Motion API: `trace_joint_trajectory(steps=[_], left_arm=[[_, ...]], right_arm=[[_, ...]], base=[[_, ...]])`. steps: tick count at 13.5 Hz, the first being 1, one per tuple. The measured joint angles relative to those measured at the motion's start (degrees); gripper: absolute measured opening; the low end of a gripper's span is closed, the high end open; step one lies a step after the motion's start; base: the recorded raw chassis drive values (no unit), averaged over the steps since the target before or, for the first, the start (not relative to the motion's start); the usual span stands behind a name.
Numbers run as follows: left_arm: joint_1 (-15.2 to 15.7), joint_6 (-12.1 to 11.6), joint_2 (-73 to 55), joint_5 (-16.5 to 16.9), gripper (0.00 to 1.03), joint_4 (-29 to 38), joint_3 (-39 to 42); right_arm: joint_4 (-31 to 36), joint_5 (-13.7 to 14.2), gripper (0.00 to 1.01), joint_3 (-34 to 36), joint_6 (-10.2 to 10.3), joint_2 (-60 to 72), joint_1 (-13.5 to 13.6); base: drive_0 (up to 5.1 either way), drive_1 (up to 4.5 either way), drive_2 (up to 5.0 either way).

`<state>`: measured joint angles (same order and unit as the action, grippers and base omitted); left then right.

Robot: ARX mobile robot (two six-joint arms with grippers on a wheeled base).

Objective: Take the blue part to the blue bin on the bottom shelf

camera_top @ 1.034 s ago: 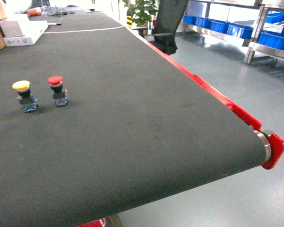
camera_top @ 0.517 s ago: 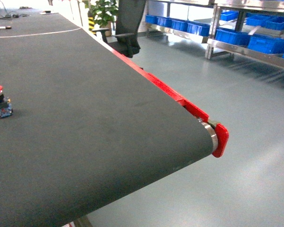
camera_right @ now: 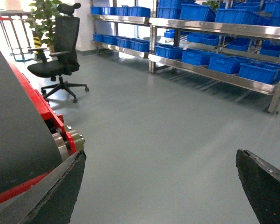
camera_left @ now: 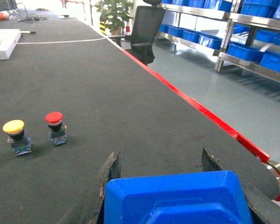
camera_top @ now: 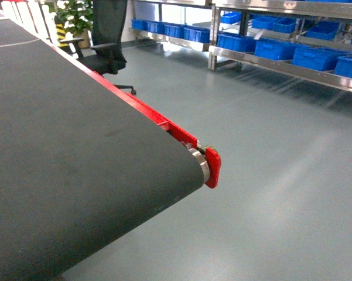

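The blue part (camera_left: 177,198) fills the bottom of the left wrist view, with my left gripper (camera_left: 161,156) shut on it; both dark fingers hug its sides above the black conveyor belt (camera_left: 130,107). My right gripper (camera_right: 160,156) is open with nothing in it, hanging over the grey floor just past the belt's red end cap (camera_right: 72,142). Several bright blue crates (camera_top: 313,57) sit on the low level of the steel shelving across the floor. I cannot tell which of them is the blue bin. Neither gripper shows in the head view.
A yellow-capped push-button (camera_left: 15,135) and a red-capped one (camera_left: 56,127) stand on the belt to the left. The belt's red edge ends at a roller (camera_top: 202,164). A black office chair (camera_top: 105,41) and a potted plant (camera_top: 76,14) stand beyond it. Grey floor (camera_top: 269,175) lies before the shelves.
The head view has swung right: both push-buttons have left it, the belt's end has shifted left, and the shelving with blue crates now spans the upper right.
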<state>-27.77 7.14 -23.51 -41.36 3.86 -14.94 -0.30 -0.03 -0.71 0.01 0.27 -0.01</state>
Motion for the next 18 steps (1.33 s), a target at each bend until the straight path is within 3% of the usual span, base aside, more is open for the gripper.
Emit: trace_joint_trajectory(steps=[18], left_arm=[[0.00, 0.02, 0.00, 0.00, 0.43, 0.00, 0.00]], right_arm=[[0.00, 0.02, 0.98, 0.00, 0.00, 0.00, 0.00]], base=[[-1.6, -1.61, -1.6]])
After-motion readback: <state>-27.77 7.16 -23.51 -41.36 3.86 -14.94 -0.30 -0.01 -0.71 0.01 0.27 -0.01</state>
